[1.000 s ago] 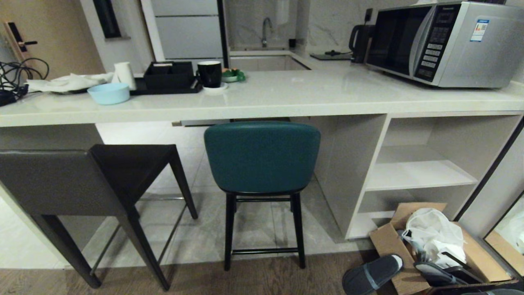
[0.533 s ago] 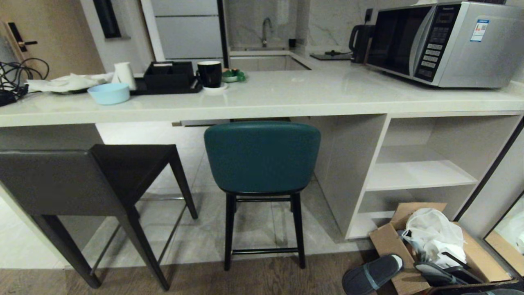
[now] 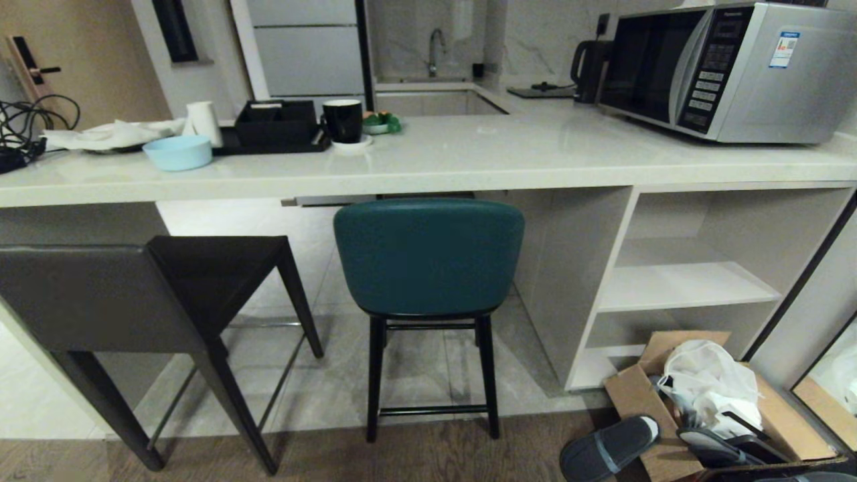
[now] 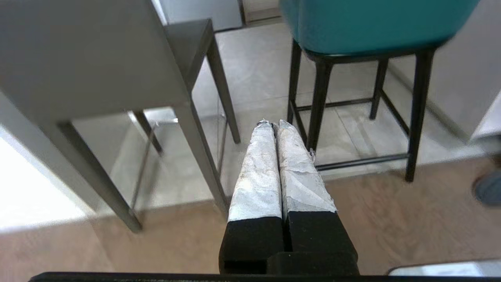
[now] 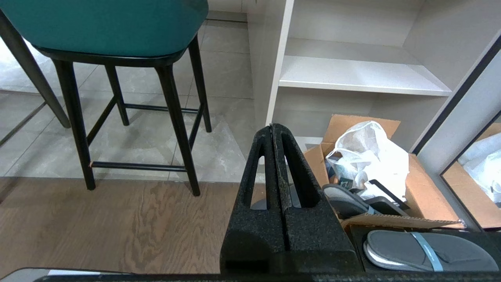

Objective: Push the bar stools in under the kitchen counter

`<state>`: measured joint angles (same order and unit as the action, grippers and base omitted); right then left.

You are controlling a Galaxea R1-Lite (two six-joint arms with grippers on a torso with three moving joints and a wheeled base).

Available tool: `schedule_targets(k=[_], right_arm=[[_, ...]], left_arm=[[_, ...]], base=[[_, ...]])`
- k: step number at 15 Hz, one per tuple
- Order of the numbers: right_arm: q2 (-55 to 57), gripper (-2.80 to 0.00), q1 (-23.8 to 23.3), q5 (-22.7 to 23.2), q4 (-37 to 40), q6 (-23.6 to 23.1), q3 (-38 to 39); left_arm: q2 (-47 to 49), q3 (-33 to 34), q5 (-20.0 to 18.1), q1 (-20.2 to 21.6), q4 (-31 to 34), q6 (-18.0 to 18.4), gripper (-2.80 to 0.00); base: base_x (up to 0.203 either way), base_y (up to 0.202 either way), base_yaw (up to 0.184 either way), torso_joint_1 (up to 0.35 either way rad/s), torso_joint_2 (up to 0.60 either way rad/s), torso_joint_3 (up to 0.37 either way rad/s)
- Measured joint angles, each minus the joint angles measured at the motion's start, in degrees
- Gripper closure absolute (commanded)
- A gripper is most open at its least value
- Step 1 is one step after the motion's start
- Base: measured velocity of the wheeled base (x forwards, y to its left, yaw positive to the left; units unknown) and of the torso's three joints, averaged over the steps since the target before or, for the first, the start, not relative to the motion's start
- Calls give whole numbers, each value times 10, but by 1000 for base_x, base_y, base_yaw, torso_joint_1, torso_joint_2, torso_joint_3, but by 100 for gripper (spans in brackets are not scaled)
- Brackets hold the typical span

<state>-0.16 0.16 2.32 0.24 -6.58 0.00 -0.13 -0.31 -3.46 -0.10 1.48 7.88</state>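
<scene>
Both grippers are clenched empty: ahead of the left gripper (image 4: 274,124) the dark grey stool (image 4: 98,58) and teal stool (image 4: 372,23) are seen, pulled out from the kitchen counter (image 3: 428,161); the right gripper (image 5: 273,127) is held beside the shelves (image 5: 364,74).

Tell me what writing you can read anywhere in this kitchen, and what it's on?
"Panasonic": small brand name on the microwave, top of its control panel; barely legible.
Microwave keypad: button labels too small to read.
Sticker on the microwave's side: a code square and print, too blurred to read.
Nothing else carries readable text.
</scene>
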Motion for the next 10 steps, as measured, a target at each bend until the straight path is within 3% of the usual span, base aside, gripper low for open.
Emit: schedule_targets(k=[10], right_arm=[[0,0,0,0,0,0,0]], left_arm=[[0,2,6,1,-17,-26,0]], base=[[0,0,0,0,0,0]])
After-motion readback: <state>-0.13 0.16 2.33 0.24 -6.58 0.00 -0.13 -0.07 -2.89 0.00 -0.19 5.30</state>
